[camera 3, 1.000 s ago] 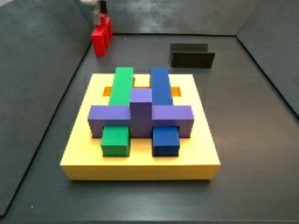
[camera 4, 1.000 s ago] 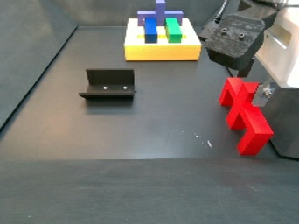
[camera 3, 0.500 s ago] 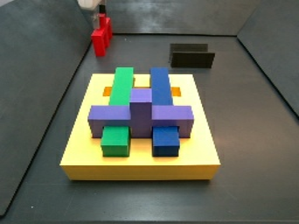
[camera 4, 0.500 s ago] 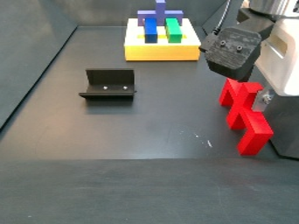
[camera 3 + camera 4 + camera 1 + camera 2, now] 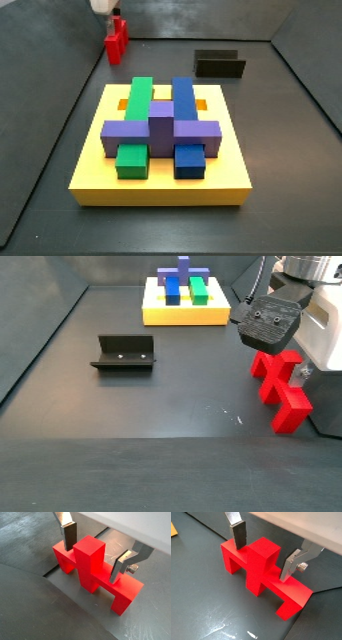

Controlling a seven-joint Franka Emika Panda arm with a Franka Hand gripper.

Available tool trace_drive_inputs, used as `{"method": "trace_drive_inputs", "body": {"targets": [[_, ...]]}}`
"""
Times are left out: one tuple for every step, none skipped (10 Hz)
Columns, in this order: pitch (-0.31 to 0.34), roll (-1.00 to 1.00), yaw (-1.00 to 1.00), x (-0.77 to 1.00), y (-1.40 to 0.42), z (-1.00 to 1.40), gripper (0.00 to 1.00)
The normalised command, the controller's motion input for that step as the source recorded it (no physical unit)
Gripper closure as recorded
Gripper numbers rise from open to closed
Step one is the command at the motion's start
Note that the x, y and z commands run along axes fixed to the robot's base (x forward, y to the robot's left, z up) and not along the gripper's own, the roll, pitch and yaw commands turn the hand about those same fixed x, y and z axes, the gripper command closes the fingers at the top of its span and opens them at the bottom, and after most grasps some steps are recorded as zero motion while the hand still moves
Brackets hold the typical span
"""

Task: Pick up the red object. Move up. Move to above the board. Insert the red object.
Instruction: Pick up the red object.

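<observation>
One red object (image 5: 93, 572) on floor | gripper (image 5: 95, 553) spread wide astride its post, pads clear | you: centre, lower, close squarely | board (image 5: 185, 313) well apart.

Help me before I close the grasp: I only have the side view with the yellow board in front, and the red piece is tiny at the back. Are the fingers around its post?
Observer: Yes. In both wrist views the gripper straddles the upright post of the red object, with one of the fingers on each side.
Operator: Closed on it yet?
Observer: No. A wrist view shows one of the fingers standing clear of the post, so the gripper is open.
Operator: Is the piece off the floor?
Observer: It does not look so. In a side view the red object sits on the dark floor, well apart from the fixture.
</observation>
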Motion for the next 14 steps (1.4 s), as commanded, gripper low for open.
{"method": "trace_drive_inputs", "body": {"targets": [[0.0, -0.1, -0.06, 0.0, 0.05, 0.0, 0.0], [-0.01, -0.08, -0.03, 0.0, 0.04, 0.0, 0.0], [-0.006, -0.07, -0.01, 0.0, 0.01, 0.0, 0.0], [0.0, -0.07, -0.05, 0.0, 0.0, 0.08, 0.0], [0.0, -0.02, -0.03, 0.04, 0.0, 0.01, 0.0], [0.0, 0.0, 0.0, 0.0, 0.0, 0.0, 0.0], [0.0, 0.0, 0.0, 0.0, 0.0, 0.0, 1.0], [0.0, 0.0, 0.0, 0.0, 0.0, 0.0, 1.0], [0.0, 0.0, 0.0, 0.0, 0.0, 0.0, 1.0], [0.0, 0.0, 0.0, 0.0, 0.0, 0.0, 1.0], [0.0, 0.0, 0.0, 0.0, 0.0, 0.0, 1.0], [0.0, 0.0, 0.0, 0.0, 0.0, 0.0, 1.0], [0.0, 0.0, 0.0, 0.0, 0.0, 0.0, 1.0], [0.0, 0.0, 0.0, 0.0, 0.0, 0.0, 1.0]]}}
